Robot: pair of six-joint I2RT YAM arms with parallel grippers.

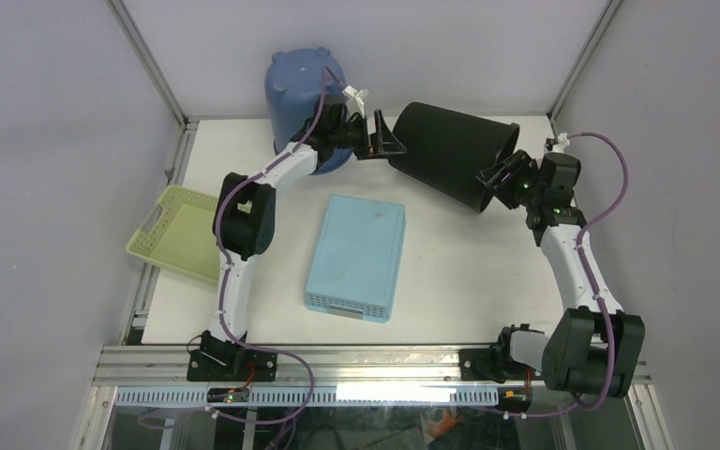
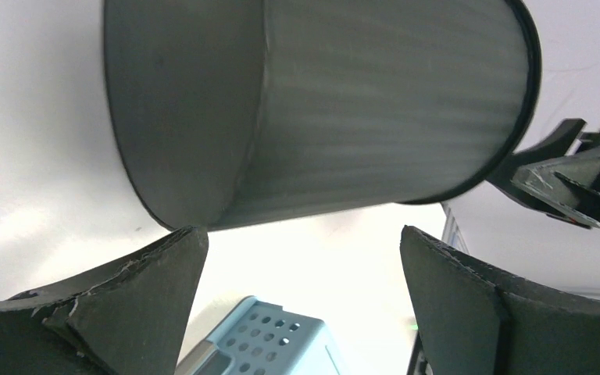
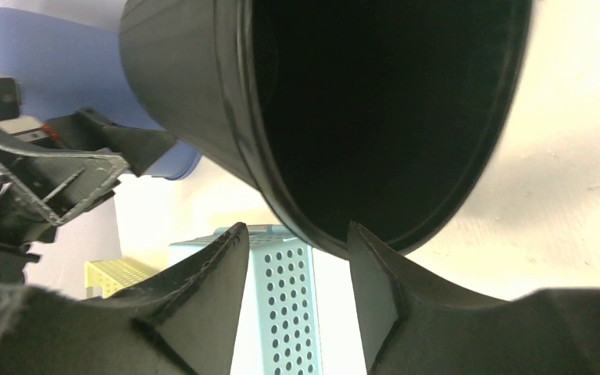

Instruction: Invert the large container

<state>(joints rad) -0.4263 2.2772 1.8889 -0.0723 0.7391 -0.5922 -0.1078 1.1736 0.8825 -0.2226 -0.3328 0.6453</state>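
Large container (image 1: 450, 155): matte black tapered cylinder

Bright even light, soft shadows; container (image 3: 375, 117) interior v. dark.

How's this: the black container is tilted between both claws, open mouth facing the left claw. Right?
Not quite. The black container is tilted between both claws, but its open mouth faces the right claw; the right wrist view looks straight into it.
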